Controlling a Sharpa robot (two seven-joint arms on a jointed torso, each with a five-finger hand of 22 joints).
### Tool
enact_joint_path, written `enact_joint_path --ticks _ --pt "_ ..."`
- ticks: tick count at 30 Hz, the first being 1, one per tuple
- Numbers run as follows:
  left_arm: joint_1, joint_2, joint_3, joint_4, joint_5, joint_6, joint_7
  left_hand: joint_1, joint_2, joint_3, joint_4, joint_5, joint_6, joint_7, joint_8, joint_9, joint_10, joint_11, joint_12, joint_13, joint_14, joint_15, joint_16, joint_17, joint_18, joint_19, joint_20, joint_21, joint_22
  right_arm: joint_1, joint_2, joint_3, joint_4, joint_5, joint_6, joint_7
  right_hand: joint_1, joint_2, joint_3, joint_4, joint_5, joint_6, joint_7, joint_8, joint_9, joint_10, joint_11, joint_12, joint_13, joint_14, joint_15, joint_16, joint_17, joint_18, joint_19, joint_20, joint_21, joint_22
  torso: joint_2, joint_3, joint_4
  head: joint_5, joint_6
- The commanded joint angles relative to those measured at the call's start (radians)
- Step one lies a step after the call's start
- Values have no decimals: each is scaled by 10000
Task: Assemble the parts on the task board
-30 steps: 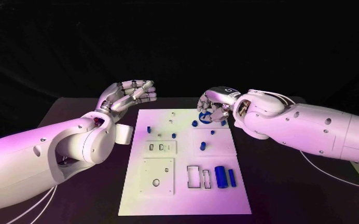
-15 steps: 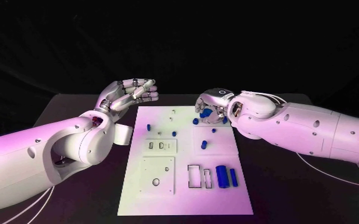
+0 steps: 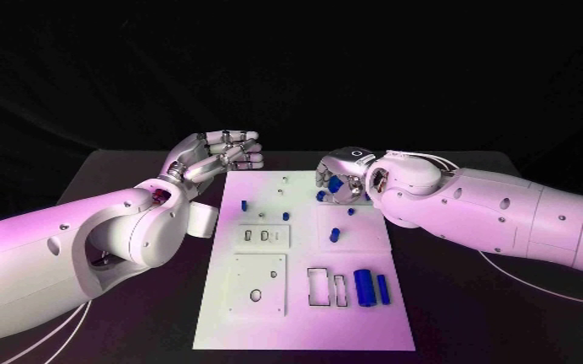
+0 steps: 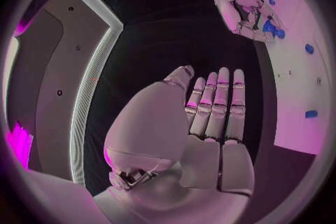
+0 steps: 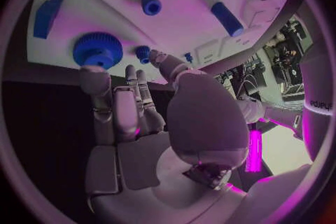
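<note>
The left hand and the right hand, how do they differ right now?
The left hand hovers off the task board, beside its far left corner, while the right hand is over the board's far right corner. The left hand holds nothing, with its fingers close together; the right hand's fingers reach down at a round blue knurled part, though whether they grip it is unclear. Both are silver, on white arms.

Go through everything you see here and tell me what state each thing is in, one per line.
left hand: raised beside the task board, holding nothing
right hand: at the blue knurled part, grip unclear
task board: flat on the table
blue knurled part: standing on the board
two blue cylinders: lying side by side
</note>
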Motion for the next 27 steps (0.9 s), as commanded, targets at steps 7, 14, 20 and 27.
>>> enact_joint_path --ticks 7,14,20,27 --pt "23 46 8 24 22 871 -404 -1104 -582 1760 -517 -131 -207 305 353 95 85 -19 26 -5 25 36 113 138 145 59 -25 88 -35 -15 103 1 -40 -144 136 -53 180 148 342 35 -38 124 42 -51 64 32 -33 51 56 312 54 264 168 -183 -6 32 448 501 74 25 22 14 44" --pt "25 64 8 -7 22 938 -466 -1276 -642 1898 -602 -133 -261 316 395 111 83 -14 29 -4 19 39 129 159 145 53 -21 91 -42 -18 147 1 -94 -93 228 -61 194 208 720 83 -273 219 3 -31 142 223 -68 80 86 346 39 494 351 -239 55 21 869 1038 107 26 41 18 36" --pt "27 75 8 -39 22 956 -513 -1324 -655 1936 -628 -134 -270 316 412 118 84 -15 30 -3 19 39 134 165 146 53 -21 92 -43 -33 162 1 -115 -85 306 -62 183 197 766 91 -281 230 -1 -26 156 245 -75 81 88 351 35 529 381 -247 62 19 927 1112 143 32 50 4 32" --pt "31 77 7 -50 22 970 -538 -1354 -669 1980 -666 -134 -281 315 428 124 85 -16 32 -2 18 38 139 172 147 53 -21 94 -45 -45 184 1 -135 -84 350 -62 140 215 958 162 -493 273 -25 -3 224 340 -96 84 99 356 23 631 433 -270 59 13 1115 1356 174 36 12 45 38"
